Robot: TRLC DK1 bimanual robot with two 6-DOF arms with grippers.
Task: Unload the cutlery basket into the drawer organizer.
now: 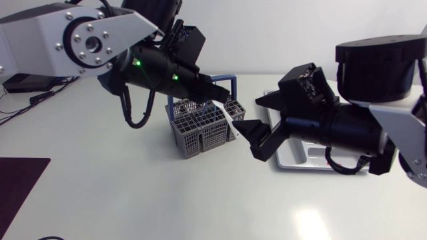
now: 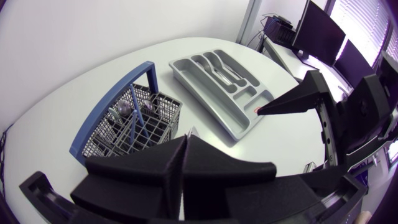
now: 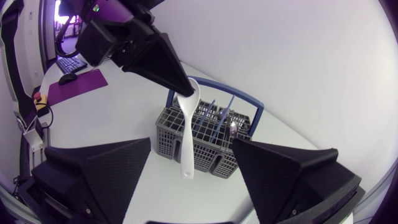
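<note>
Our left gripper (image 3: 180, 84) is clamped shut on the upper end of a white spoon (image 3: 186, 137). The spoon hangs just above the basket (image 3: 211, 149), long axis approx. vertical, free end down. Our right gripper (image 1: 247, 113) is wide open and empty, w/ the spoon ahead of it, in line w/ the gap between its fingers. We'd say no contact, though depth is hard to judge. The organizer (image 1: 293, 160) lies under the right arm, so that arm is nearer it. Writing: none legible, only a tiny red label on the organizer, too small to read.

White table (image 1: 133, 200) — 1 dark mat (image 1: 20, 187) on it.
</note>
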